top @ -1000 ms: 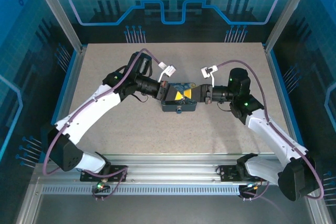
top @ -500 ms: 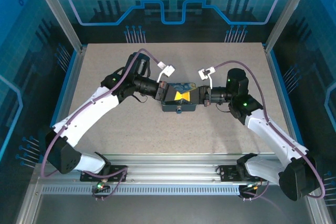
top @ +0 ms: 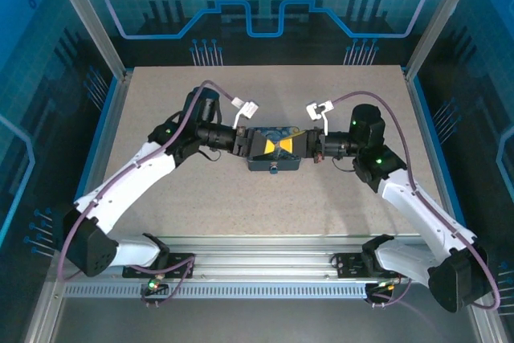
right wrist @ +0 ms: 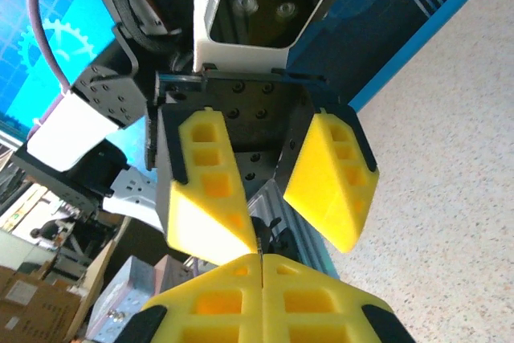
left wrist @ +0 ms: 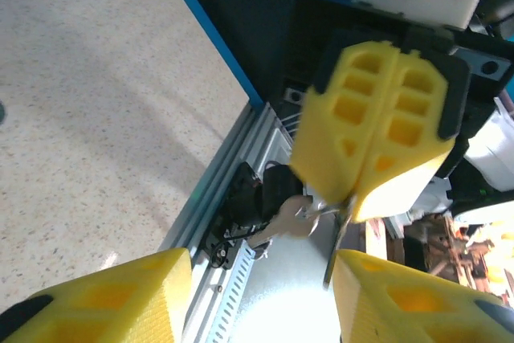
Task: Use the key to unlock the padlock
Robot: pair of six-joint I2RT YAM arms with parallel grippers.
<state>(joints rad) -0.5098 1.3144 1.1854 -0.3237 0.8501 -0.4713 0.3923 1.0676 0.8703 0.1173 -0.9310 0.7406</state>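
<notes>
My right gripper (top: pixel 291 144) hangs over the dark blue box (top: pixel 274 162), shut on the key. In the left wrist view its closed yellow pads (left wrist: pixel 377 134) pinch the top of the small silver key (left wrist: pixel 283 223), which sticks out below them with a thin metal strip (left wrist: pixel 337 248) beside it. My left gripper (top: pixel 262 143) faces it from the left, open; its two yellow fingers (left wrist: pixel 104 295) stand wide apart around the key without touching it. The right wrist view has my shut right gripper (right wrist: pixel 261 259) with a thin sliver at its seam. A small greyish padlock (top: pixel 274 169) hangs on the box's front.
The speckled table (top: pixel 201 198) has open room all round the box. Blue walls and aluminium posts (top: pixel 120 78) border it, and a slotted rail (top: pixel 257 267) runs along the near edge. White cameras sit on brackets at both wrists.
My left arm has barely moved, and its gripper is still level, facing the right gripper over the box. The right gripper has stayed almost in place.
</notes>
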